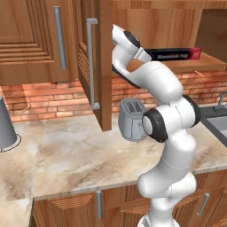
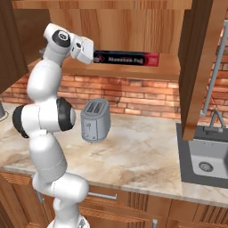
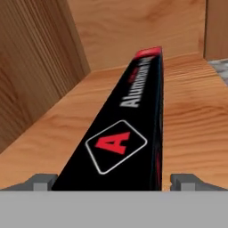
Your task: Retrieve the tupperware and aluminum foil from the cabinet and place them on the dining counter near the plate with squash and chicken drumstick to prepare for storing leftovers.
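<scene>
Between the wide-spread jaws, its near end level with the fingertips (image 3: 44, 181), the aluminum foil box (image 3: 122, 133) lies lengthwise on the cabinet shelf (image 3: 191, 120), likely light, stiff and smooth-sided, so pinching its narrow sides near this end looks best.

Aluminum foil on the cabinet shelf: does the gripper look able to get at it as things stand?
Probably yes. The cabinet doors stand open, and the open gripper already has a fingertip on each side of the aluminum foil, with nothing between them and the box.
</scene>
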You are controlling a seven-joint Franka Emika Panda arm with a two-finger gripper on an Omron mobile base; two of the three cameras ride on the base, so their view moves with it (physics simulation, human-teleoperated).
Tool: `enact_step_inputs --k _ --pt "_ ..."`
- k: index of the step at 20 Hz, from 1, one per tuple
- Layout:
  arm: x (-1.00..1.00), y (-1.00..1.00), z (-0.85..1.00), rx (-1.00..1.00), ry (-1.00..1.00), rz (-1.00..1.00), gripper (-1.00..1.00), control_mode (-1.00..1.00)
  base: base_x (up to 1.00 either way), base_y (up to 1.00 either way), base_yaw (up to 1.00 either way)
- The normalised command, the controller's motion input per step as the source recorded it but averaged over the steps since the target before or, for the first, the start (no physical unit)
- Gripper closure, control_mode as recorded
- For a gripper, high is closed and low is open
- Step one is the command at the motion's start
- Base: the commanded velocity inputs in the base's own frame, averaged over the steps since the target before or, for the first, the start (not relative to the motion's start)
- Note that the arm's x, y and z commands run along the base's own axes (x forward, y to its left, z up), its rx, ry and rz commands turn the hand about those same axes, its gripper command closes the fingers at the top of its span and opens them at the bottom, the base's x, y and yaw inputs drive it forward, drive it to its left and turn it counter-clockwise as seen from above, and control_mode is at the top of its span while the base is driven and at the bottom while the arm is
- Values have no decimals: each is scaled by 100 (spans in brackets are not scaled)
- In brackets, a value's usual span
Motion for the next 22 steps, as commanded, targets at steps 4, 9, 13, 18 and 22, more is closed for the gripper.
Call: enact_step_inputs --k 4,9,13,18,22 --pt "0 -48 -6 0 13 -13 -100 -100 0 0 0" --pt "0 -28 -26 0 21 -2 100 -100 0 0 0" --pt "-29 -4 -27 0 11 3 100 -100 0 0 0" --pt "-91 0 -28 -5 -1 14 100 -100 0 0 0" --pt "-100 1 -41 -12 -14 13 100 -100 0 0 0"
